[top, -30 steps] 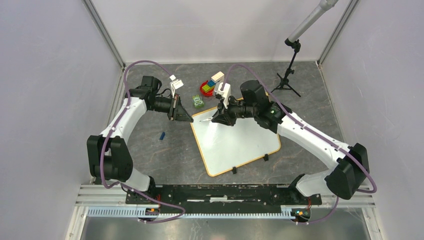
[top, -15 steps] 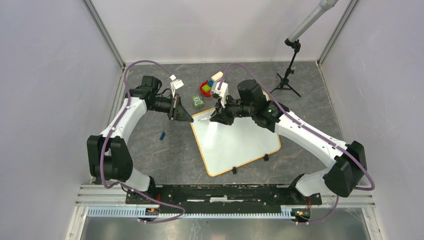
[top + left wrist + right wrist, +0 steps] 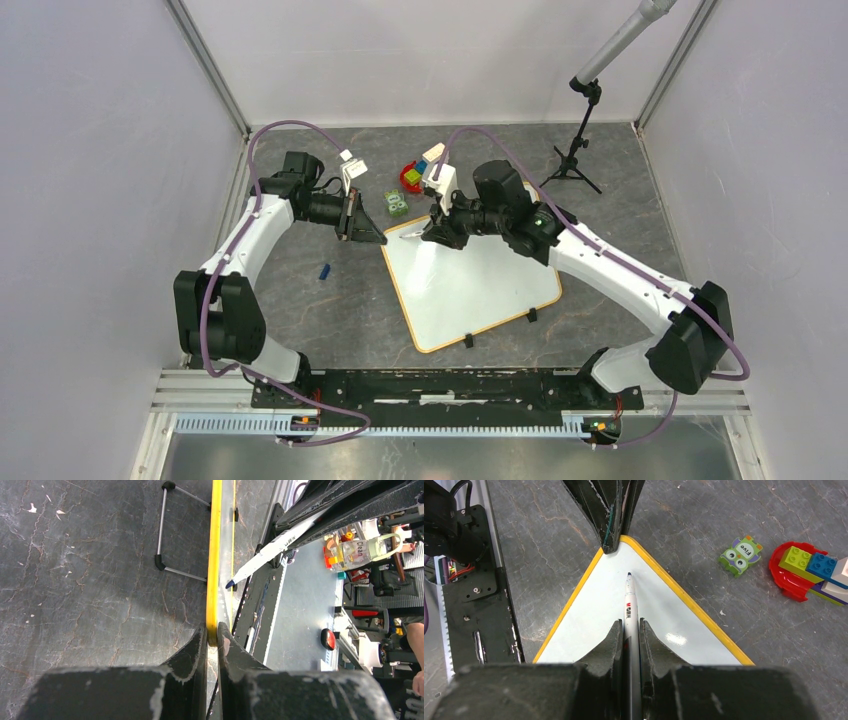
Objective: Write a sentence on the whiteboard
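Right claw (image 3: 630,625) is clamped on the marker (image 3: 629,602), barrel straight out between the fingers, tip over the whiteboard (image 3: 594,625) just inside its far-left corner. Can't tell if the tip touches.

Left claw (image 3: 212,631) is pinched shut on the yellow rim (image 3: 215,555) at that same corner, pinning the board. Board stands propped on its legs mid-desk, skewed, clips (image 3: 467,341) on the near edge. No ink visible, so my read is the sentence isn't started.

To do it well:
- light downward pressure
- first stroke away from the left claw, since the two sit close and could collide
- steady pen angle
- leave room for a second line

Desk (image 3: 330,310) is grey stone-pattern and looks slick, so the board may slide if the pinch slips. Green "Five" block (image 3: 740,555) and red brick pile (image 3: 799,572) sit beyond the far edge, apart from the board. Tripod stand (image 3: 572,160) back right, white walls around.
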Action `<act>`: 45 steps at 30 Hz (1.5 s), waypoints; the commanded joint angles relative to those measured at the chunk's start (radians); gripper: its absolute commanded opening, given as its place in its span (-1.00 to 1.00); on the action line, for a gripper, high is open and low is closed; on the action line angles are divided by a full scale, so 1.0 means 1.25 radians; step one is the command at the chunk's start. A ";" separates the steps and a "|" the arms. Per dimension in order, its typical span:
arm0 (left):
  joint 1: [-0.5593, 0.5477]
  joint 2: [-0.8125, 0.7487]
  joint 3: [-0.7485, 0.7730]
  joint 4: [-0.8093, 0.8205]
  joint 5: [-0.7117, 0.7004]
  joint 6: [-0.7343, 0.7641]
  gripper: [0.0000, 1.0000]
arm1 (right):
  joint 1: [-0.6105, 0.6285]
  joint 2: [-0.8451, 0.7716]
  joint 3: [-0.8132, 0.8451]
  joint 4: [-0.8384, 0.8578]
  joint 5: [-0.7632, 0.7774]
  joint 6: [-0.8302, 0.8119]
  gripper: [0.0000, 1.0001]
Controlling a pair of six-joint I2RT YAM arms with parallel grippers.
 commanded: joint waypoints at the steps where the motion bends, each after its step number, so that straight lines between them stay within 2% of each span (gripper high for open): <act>1: -0.025 0.000 0.000 0.014 -0.001 0.000 -0.95 | 0.006 0.009 0.039 0.009 0.023 -0.009 -1.00; 24: -0.032 -0.001 0.000 0.013 -0.006 0.005 -0.95 | 0.029 0.062 0.065 0.009 0.031 -0.019 -1.00; 45: -0.033 0.001 0.005 0.013 -0.018 0.002 -0.95 | 0.045 0.013 -0.031 -0.038 0.034 -0.063 -1.00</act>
